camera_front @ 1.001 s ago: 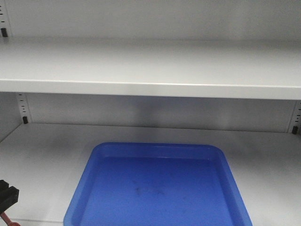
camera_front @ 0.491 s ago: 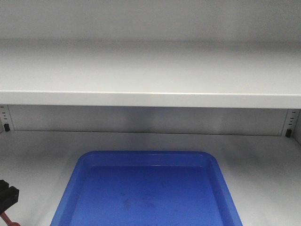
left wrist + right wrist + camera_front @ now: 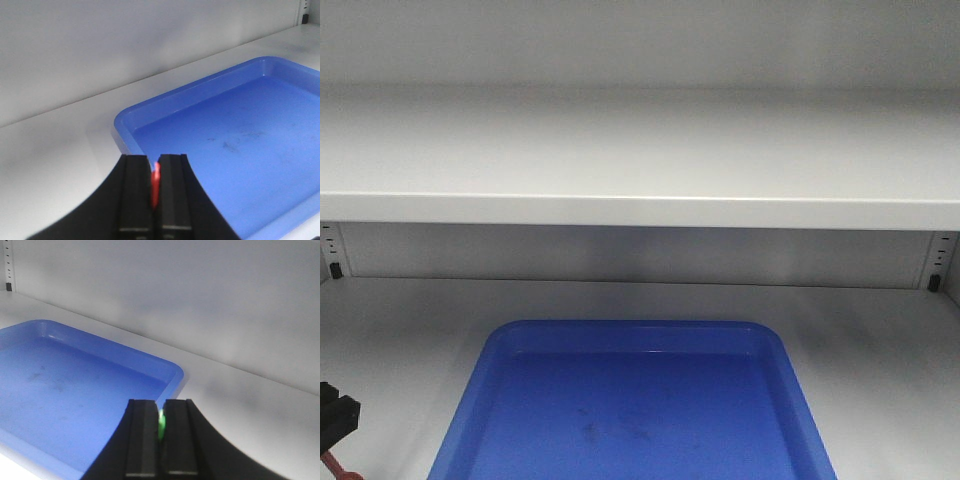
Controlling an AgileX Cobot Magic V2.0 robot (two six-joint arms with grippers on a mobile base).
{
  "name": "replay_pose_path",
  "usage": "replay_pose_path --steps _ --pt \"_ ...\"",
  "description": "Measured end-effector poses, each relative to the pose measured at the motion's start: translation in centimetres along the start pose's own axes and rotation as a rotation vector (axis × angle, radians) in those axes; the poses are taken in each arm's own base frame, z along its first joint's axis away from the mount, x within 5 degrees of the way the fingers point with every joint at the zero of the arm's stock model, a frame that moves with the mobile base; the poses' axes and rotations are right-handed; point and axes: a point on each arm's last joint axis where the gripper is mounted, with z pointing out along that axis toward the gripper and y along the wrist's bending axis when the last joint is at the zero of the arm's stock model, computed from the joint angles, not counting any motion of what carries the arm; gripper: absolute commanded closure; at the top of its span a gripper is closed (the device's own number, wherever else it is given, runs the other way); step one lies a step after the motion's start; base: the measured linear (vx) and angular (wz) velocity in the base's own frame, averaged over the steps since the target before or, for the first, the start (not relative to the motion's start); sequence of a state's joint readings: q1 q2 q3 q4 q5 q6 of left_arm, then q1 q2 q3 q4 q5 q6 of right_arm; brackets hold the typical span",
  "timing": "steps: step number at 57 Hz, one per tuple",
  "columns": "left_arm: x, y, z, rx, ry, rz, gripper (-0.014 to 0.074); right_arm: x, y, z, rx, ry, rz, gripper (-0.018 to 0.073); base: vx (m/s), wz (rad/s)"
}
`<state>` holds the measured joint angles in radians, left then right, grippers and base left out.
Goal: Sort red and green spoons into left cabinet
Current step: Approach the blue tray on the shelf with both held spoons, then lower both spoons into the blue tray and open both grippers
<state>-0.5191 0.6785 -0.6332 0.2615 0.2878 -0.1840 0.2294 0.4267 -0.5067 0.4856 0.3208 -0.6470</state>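
- Blue tray of plastic sits at 6 o'clock in the front view, flat on the lower board of the pale grey cabinet; faint dark scuffs mark its floor
- Above it, the shelf board runs straight across the view from 9 to 3 o'clock, with peg-hole strips at the rear corners
- Left gripper has its black fingers pressed together on the red spoon, of which only a thin red sliver shows between the pads
- From the left wrist view, the tray's near corner lies just beyond the fingertips at 12 o'clock, and the tray floor spreads toward 3 o'clock
- In the front view this gripper shows at 8 o'clock, at the frame edge, left of the tray and apart from it, with a bit of red below it
- Right gripper pinches the green spoon, seen as a narrow green strip between the closed fingers
- From the right wrist view, the tray's corner is at 12 o'clock just past the fingertips, and its floor reaches toward 9 o'clock
- The green spoon's bowl can't be seen
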Motion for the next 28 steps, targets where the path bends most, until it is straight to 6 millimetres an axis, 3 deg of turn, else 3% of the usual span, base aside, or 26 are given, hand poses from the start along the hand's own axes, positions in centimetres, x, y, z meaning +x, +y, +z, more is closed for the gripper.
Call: replay_pose_path --steps 28 --pt "-0.46 -0.1 -0.01 0.012 -0.05 -0.009 0.0603 -0.26 0.28 -0.01 -0.032 -0.026 0.125 0.0562 0.0 0.0"
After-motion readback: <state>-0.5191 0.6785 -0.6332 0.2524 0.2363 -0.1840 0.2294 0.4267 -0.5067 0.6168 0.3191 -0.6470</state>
